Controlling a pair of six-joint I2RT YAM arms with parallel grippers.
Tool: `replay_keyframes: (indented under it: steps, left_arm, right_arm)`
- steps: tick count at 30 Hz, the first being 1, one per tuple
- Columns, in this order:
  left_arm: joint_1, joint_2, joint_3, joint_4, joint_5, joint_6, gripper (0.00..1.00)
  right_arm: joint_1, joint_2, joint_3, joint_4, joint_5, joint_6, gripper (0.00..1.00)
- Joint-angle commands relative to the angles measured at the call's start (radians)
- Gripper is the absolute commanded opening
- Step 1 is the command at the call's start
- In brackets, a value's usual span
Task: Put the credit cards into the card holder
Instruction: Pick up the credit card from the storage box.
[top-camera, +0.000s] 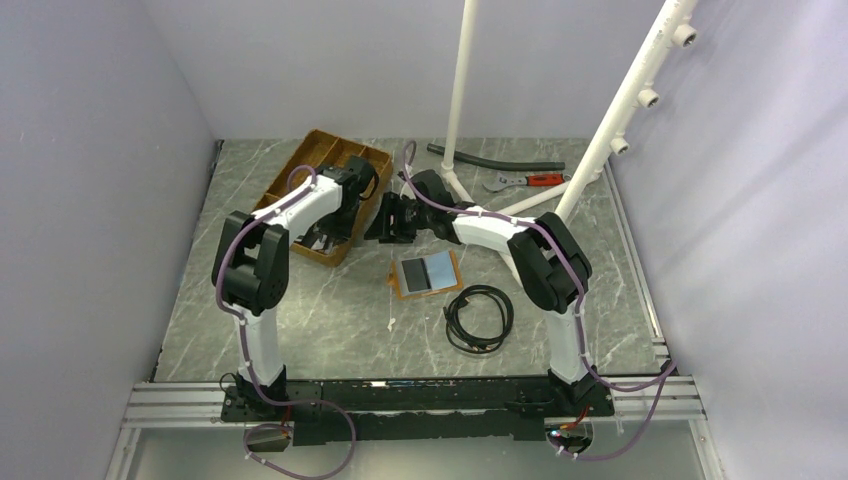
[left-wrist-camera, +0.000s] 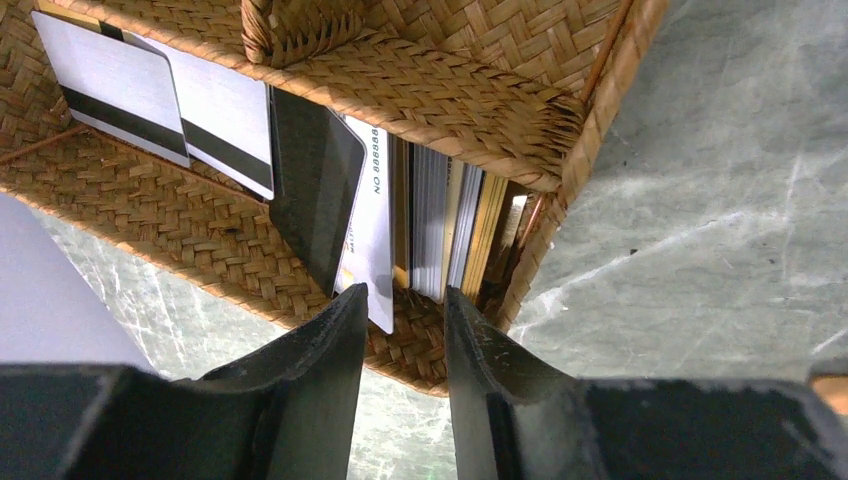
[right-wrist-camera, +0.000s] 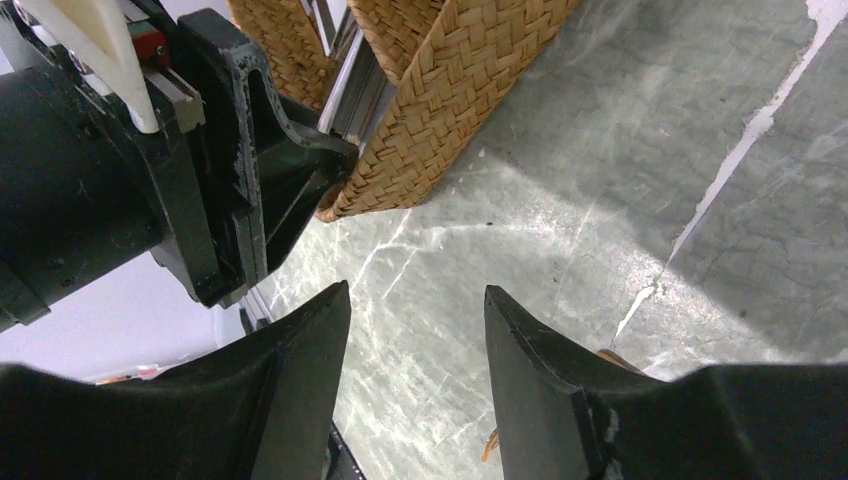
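The credit cards (left-wrist-camera: 440, 230) stand on edge in an end compartment of the woven tray (left-wrist-camera: 450, 90). Two more lie flat, showing dark stripes. One white card (left-wrist-camera: 372, 220) bears print that seems to read "NO 888888". The left gripper (left-wrist-camera: 405, 295) hovers over them, jaws narrowly parted and empty. The card holder (top-camera: 427, 272) lies open on the bench (right-wrist-camera: 560, 200), apart from the tray. The right gripper (right-wrist-camera: 415, 295) gapes wider, holding nothing.

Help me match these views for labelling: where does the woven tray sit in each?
Top external: woven tray upper left of centre.
Left wrist: it fills the upper half, cards inside.
Right wrist: its corner at top centre.
Shared landmark: the grey marbled table.
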Motion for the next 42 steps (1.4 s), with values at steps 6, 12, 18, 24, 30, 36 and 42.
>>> replay_keyframes:
  steps: [6, 12, 18, 24, 30, 36, 42]
  left_arm:
    - [-0.011, 0.045, 0.051, -0.03, -0.068, -0.03, 0.34]
    - [-0.017, 0.071, 0.061, -0.044, -0.103, -0.035, 0.3]
    - [-0.031, 0.081, 0.07, -0.048, -0.172, -0.04, 0.29]
    - [-0.034, 0.09, 0.077, -0.049, -0.168, -0.036, 0.37]
    - [-0.034, 0.107, 0.09, -0.053, -0.182, -0.033, 0.33]
    - [-0.033, 0.098, 0.096, -0.054, -0.223, -0.031, 0.07]
    - [-0.033, 0.096, 0.107, -0.055, -0.231, -0.017, 0.0]
  right_arm:
    - [-0.002, -0.06, -0.01, 0.052, 0.001, 0.002, 0.54]
    - [-0.002, -0.077, -0.027, 0.053, 0.005, -0.004, 0.53]
    - [-0.002, -0.082, -0.034, 0.057, 0.004, -0.005, 0.53]
    - [-0.002, -0.086, -0.047, 0.067, -0.004, 0.0, 0.53]
    - [-0.002, -0.095, -0.053, 0.064, -0.003, -0.006, 0.53]
    - [-0.002, -0.102, -0.054, 0.058, -0.009, -0.013, 0.52]
    - [-0.004, -0.126, -0.068, 0.051, 0.001, -0.025, 0.53]
